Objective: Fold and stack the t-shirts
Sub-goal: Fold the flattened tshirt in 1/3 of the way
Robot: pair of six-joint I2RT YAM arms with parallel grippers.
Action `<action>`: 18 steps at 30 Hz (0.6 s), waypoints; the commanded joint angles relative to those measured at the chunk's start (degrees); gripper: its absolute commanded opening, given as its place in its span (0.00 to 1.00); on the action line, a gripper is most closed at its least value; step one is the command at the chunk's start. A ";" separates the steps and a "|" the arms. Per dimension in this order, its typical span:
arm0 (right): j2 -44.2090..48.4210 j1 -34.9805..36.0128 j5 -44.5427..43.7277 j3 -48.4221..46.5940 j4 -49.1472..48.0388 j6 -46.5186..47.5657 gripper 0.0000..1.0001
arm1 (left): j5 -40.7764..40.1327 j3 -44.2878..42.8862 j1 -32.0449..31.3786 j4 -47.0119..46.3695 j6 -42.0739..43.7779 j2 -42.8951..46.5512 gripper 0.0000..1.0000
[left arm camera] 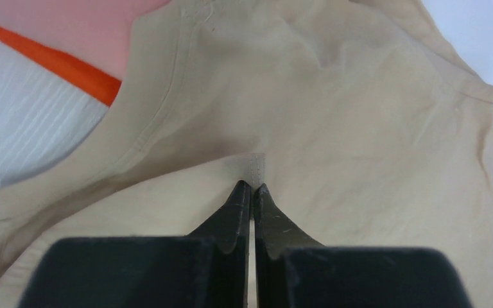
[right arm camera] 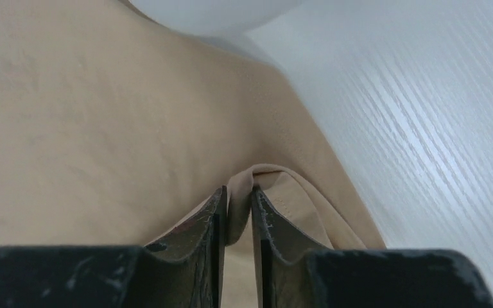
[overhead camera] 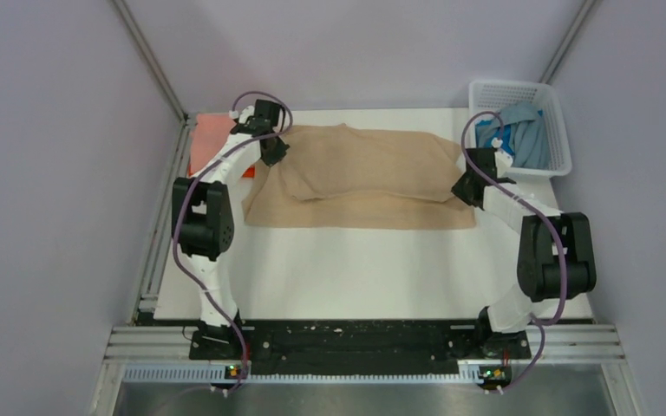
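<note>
The tan t-shirt [overhead camera: 364, 173] lies spread across the far half of the table, with its upper part folded over the lower layer. My left gripper [overhead camera: 276, 154] is at the shirt's left edge. In the left wrist view it [left arm camera: 251, 186] is shut on a stitched hem of the tan shirt [left arm camera: 334, 109]. My right gripper [overhead camera: 461, 189] is at the shirt's right edge. In the right wrist view it [right arm camera: 239, 192] is shut on a pinched fold of the tan cloth [right arm camera: 103, 115]. A salmon pink shirt [overhead camera: 212, 130] and an orange one [left arm camera: 64, 67] lie under the far left corner.
A white lattice basket [overhead camera: 507, 85] stands at the far right and holds blue and light blue-grey shirts [overhead camera: 520, 139]. The white table top [overhead camera: 355, 269] runs bare from the shirt's near edge to the arm bases. Frame posts rise at the far corners.
</note>
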State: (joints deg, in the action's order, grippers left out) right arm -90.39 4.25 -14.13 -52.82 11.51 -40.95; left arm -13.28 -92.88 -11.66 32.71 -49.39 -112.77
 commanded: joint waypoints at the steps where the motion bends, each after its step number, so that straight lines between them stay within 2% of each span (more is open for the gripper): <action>1: -2.42 -1.25 -2.66 -6.17 -4.23 1.05 0.27 | -2.41 -12.08 0.50 5.45 0.53 -6.65 0.08; 3: -2.73 -1.22 -2.61 -7.40 -3.59 1.38 0.38 | -0.70 -18.71 0.50 8.75 0.62 -10.31 0.17; 4: -2.55 -1.21 -2.50 -7.70 -3.07 1.49 0.43 | 0.17 -22.48 0.48 9.98 0.98 -11.75 0.26; 5: -2.11 -1.19 -2.44 -7.73 -2.71 1.45 0.47 | 0.80 -24.12 0.50 10.53 1.26 -12.72 0.40; 7: 0.05 -1.20 -2.08 -6.52 -2.72 1.56 0.56 | 1.03 -26.28 0.56 11.61 1.92 -13.81 0.82; 8: 1.16 -1.20 -1.97 -5.78 -2.61 2.12 0.61 | 1.02 -27.04 0.58 12.93 2.22 -14.05 0.97; 10: 3.72 -1.18 -1.66 -4.52 -1.90 3.34 0.72 | -0.04 -26.86 0.69 15.50 2.36 -13.48 0.99; 14: 9.28 -1.11 2.91 -0.62 -1.07 6.46 0.80 | 1.11 -19.94 0.55 15.97 3.68 -6.28 0.99; 15: 10.88 -0.95 4.75 0.91 -1.51 7.17 0.84 | 2.09 -16.87 0.40 15.59 4.02 -3.91 0.99; 17: 13.80 -0.33 8.85 4.38 -3.72 8.83 0.97 | 4.67 -7.61 -0.07 10.98 4.64 2.09 0.99; 18: 15.01 0.25 10.56 6.09 -4.76 9.47 0.99 | 6.40 -2.36 -0.38 8.05 5.02 5.38 0.99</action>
State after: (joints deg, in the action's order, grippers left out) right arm -81.03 3.88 -11.14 -51.59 9.96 -35.77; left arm -11.31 -107.72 -11.42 45.15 -46.48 -120.64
